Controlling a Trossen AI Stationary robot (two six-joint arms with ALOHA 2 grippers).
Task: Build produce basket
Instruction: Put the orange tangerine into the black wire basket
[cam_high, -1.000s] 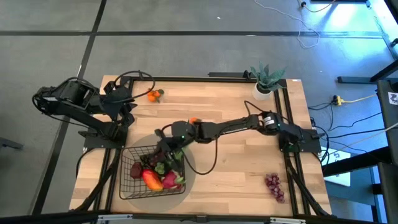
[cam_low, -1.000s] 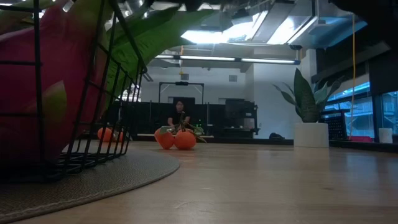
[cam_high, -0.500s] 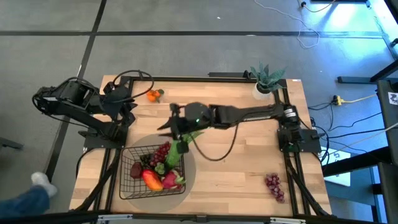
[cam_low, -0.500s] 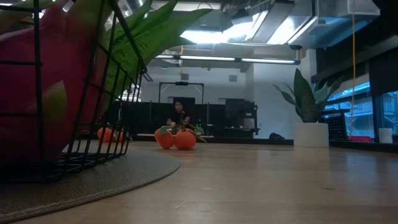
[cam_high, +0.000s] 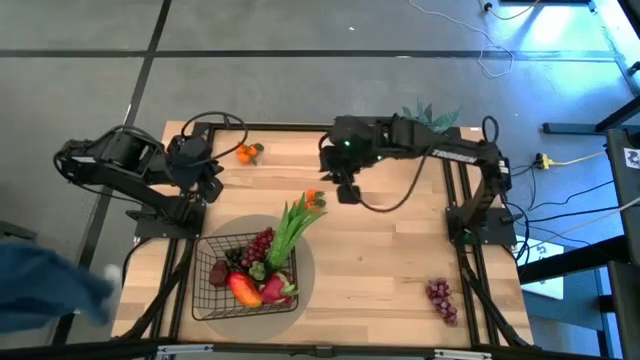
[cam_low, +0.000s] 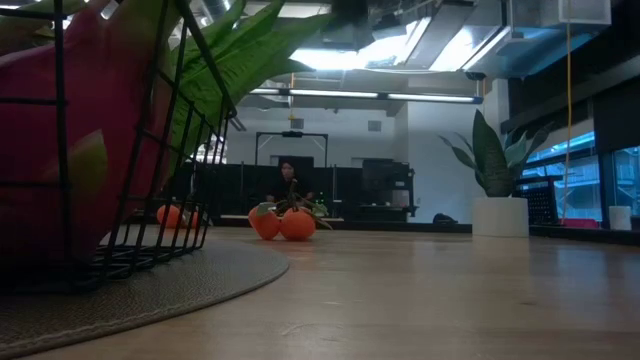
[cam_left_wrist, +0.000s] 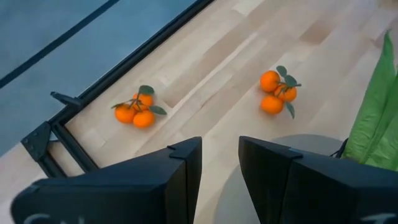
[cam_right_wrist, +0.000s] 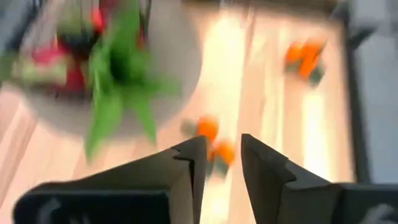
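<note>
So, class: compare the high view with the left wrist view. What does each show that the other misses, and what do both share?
Only the high view shows the whole basket with its red and pink fruit, the loose grapes, the potted plant and the right gripper up over the table's far side. Only the left wrist view shows the left gripper close, fingers slightly apart and empty. Both show two orange clusters, one near the corner and one by the mat, plus the green leaves.
</note>
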